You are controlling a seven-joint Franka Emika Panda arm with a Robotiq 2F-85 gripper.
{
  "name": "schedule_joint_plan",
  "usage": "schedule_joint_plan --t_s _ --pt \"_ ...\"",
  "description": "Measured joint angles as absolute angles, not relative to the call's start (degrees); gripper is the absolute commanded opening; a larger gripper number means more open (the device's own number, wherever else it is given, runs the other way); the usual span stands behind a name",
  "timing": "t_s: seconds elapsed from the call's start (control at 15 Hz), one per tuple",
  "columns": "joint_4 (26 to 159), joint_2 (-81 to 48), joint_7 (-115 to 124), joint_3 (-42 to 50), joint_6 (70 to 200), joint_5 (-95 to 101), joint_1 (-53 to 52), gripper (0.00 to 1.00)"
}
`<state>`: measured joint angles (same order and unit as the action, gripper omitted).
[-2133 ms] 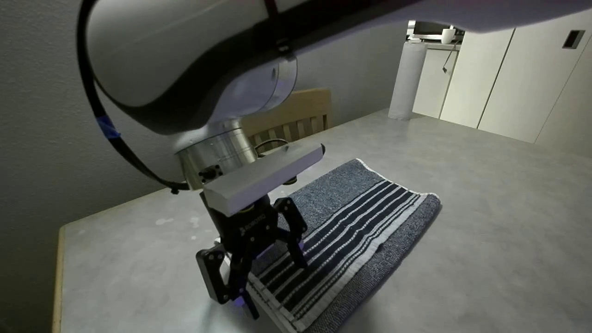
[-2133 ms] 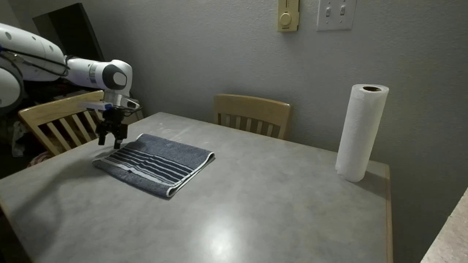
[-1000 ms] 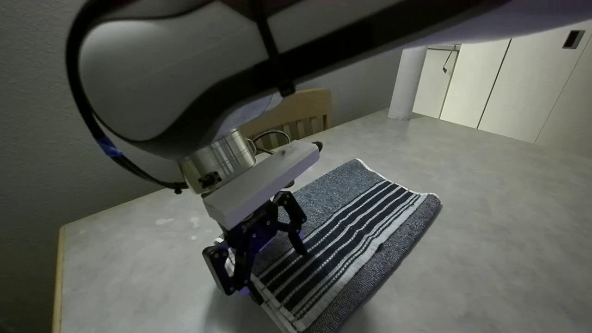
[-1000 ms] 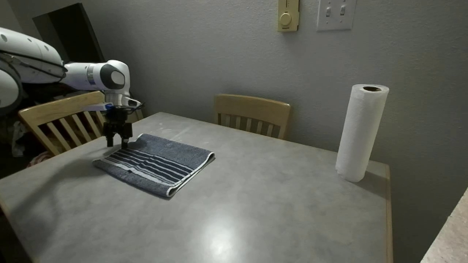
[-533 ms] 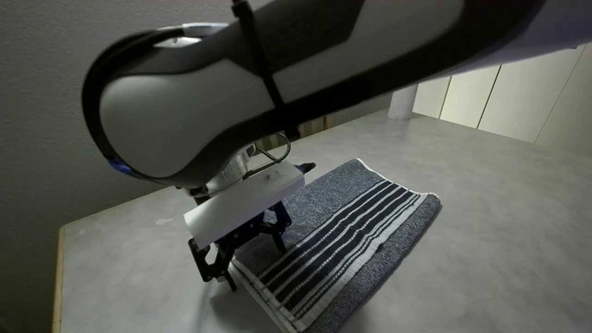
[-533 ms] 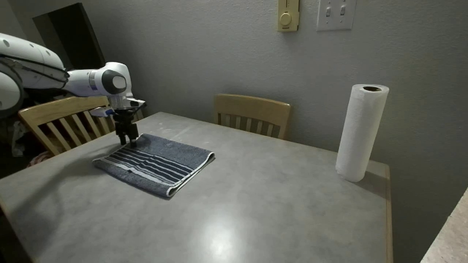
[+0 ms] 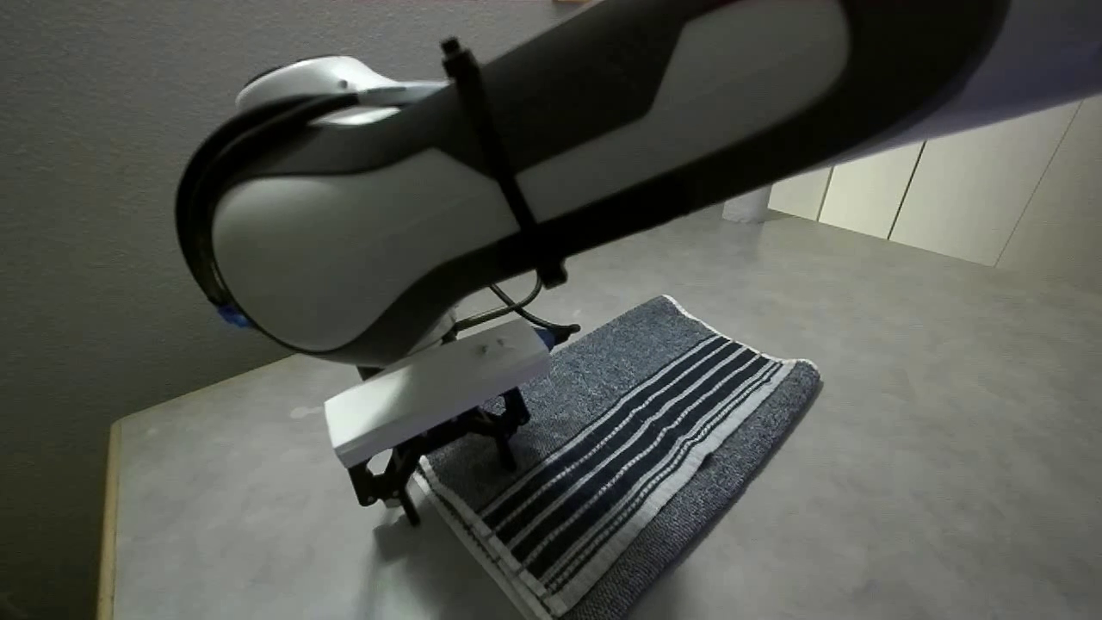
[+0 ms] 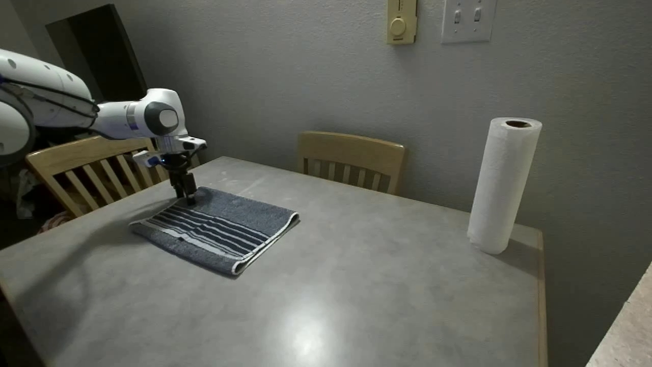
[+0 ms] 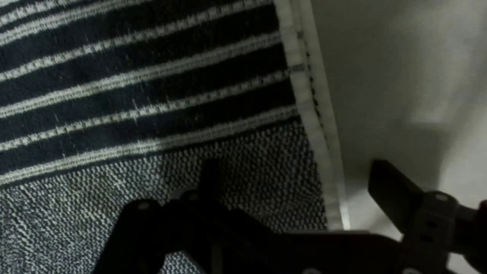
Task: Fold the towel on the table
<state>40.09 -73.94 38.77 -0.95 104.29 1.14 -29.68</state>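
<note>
Gripper (image 9: 294, 163), jaws wide apart, straddling a pale edge of the towel (image 7: 622, 443), table (image 8: 382, 275) stretching well beyond.

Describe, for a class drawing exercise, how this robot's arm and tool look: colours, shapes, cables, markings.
The smooth, rounded white arm has dark grey panels, a black strap and a looping black cable with a blue band. A white rectangular bar is mounted above the black tool, which has two angular, jointed fingers. No lettering is legible.
</note>
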Motion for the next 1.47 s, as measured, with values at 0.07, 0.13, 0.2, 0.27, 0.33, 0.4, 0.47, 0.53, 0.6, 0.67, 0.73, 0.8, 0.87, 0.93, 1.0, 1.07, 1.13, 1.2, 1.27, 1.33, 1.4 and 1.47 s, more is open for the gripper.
schedule_joint_plan --t_s 0.07,0.13,0.2,0.27,0.33,0.4,0.47,0.53,0.6,0.67,0.73,0.8,0.87,0.93,1.0,1.07,1.13,1.2,1.27,1.33,1.4,1.47 --pt "40.10 -73.92 39.37 -0.80 104.27 1.15 -29.70 1.00" --pt "40.11 -73.91 39.82 -0.68 104.25 1.15 -29.71 1.00" --pt "40.11 -73.90 40.07 -0.57 104.24 1.15 -29.71 1.00" --pt "40.12 -73.89 40.12 -0.50 104.17 1.15 -29.71 1.00" --pt "40.12 -73.88 40.12 -0.46 104.09 1.16 -29.71 1.00" --pt "40.12 -73.87 40.12 -0.44 103.93 1.18 -29.71 1.00" --pt "40.12 -73.85 40.12 -0.40 103.70 1.18 -29.71 1.00" --pt "40.12 -73.82 40.12 -0.36 103.41 1.19 -29.71 1.00" --pt "40.12 -73.79 40.12 -0.33 103.09 1.19 -29.71 0.89" --pt "40.12 -73.77 40.12 -0.30 102.76 1.19 -29.71 0.74" --pt "40.11 -73.73 40.12 -0.28 102.39 1.20 -29.71 0.67" --pt "40.11 -73.60 40.12 -0.28 102.13 1.20 -29.74 0.60" --pt "40.12 -73.44 40.12 -0.28 101.62 1.20 -29.78 0.52" --pt "40.13 -73.28 40.12 -0.28 100.92 1.21 -29.80 0.46" --pt "40.13 -73.16 40.12 -0.28 100.42 1.21 -29.81 0.38" --pt "40.14 -73.06 40.12 -0.28 99.99 1.22 -29.82 0.32" --pt "40.14 -72.99 40.12 -0.28 99.60 1.22 -29.82 0.24" --pt "40.15 -72.91 40.12 -0.27 99.15 1.23 -29.83 0.18" --pt "40.15 -72.87 40.12 -0.25 98.75 1.25 -29.83 0.10" --pt "40.15 -72.86 40.11 -0.20 98.48 1.30 -29.83 0.04" --pt "40.16 -72.85 40.11 -0.11 98.25 1.35 -29.83 0.00" --pt "40.16 -72.82 40.08 -0.03 98.00 1.40 -29.83 0.00"
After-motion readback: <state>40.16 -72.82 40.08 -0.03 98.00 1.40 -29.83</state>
